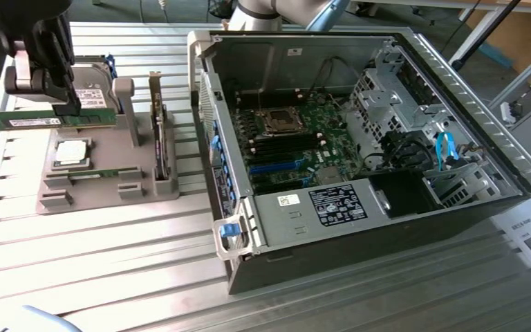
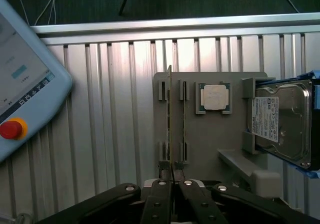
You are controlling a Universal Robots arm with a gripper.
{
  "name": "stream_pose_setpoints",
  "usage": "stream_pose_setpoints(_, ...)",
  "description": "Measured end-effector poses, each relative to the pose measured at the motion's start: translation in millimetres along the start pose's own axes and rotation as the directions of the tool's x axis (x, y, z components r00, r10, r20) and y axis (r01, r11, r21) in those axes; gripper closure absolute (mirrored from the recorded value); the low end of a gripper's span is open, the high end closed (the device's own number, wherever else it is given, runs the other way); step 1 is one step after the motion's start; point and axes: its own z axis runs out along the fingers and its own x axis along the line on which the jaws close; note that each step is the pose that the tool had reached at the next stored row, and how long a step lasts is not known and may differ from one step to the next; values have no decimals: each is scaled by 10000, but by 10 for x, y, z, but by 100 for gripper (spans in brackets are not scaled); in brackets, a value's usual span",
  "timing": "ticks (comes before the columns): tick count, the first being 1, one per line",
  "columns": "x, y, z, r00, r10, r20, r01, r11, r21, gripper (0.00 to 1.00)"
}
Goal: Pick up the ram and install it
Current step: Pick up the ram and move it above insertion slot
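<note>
The ram (image 1: 25,120) is a long green stick with a white label, hanging level above the grey holder (image 1: 99,190) at the exterior view's left. My gripper (image 1: 66,109) is shut on its upper edge a little off the middle. In the wrist view the ram (image 2: 169,119) shows edge-on as a thin line running out from between my fingertips (image 2: 172,176), over the holder's (image 2: 210,144) slotted brackets. The open computer case (image 1: 247,62) lies at the exterior view's right, its motherboard with the dark memory slots (image 1: 263,146) facing up.
On the holder sit a square silver processor (image 1: 70,153), an upright expansion card (image 1: 160,138) and a hard drive (image 2: 282,121). A teach pendant (image 2: 25,78) with a red stop button lies on the ribbed metal table (image 1: 108,263). Cables and drive cages fill the case's far side.
</note>
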Motion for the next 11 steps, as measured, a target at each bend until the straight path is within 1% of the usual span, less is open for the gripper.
stream_pose_setpoints(5, -1, -25, -1, 10000, 0, -1, 0, 10000, 0, 89)
stream_pose_setpoints(11, -4, -84, -2, 10000, 0, 0, 0, 10000, 0, 89)
